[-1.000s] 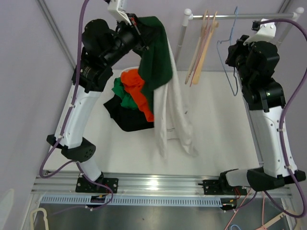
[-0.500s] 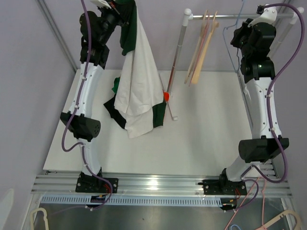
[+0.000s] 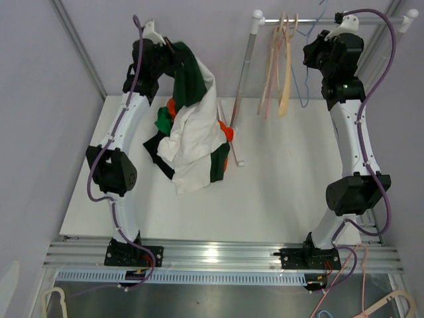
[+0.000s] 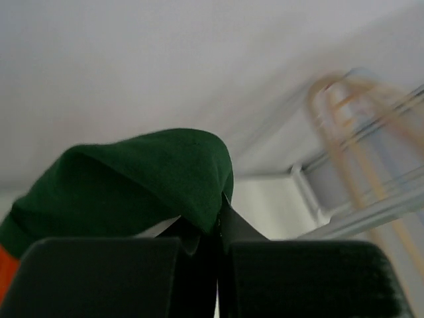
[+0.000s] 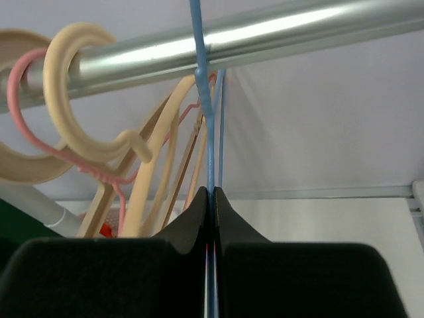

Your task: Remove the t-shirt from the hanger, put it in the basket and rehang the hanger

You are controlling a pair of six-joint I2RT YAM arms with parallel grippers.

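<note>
Green cloth fills your left gripper (image 4: 218, 228): its fingers are pressed together on a fold of the t-shirt (image 3: 192, 126), well to the left of the rail (image 3: 331, 21) and about level with it. From that pinch the t-shirt hangs down in a green and white drape. Its lower part lies crumpled on the table (image 3: 291, 185), left of the rail's post (image 3: 244, 79). The t-shirt is off the hanger (image 3: 303, 86) and touches nothing on the rail.

Under the drape, and partly hidden by it, sits a pile (image 3: 161, 126) of other clothes in orange, green and black. You cannot tell where the white hem ends and the pile begins. A scrap of orange shows just beside the foot of the post.

Your right gripper (image 5: 212, 199) is clamped on the blue wire of the hanger just below the rail, with the wire running up from between the fingers to its hook over the bar. The hanger hangs bare.

Crowding the same stretch of rail, just left of the blue wire, are several pale wooden hangers (image 3: 286, 66) and a thin pink one (image 5: 26, 99). Their hooks overlap, and their arms hang down between the post and the blue wire.
</note>
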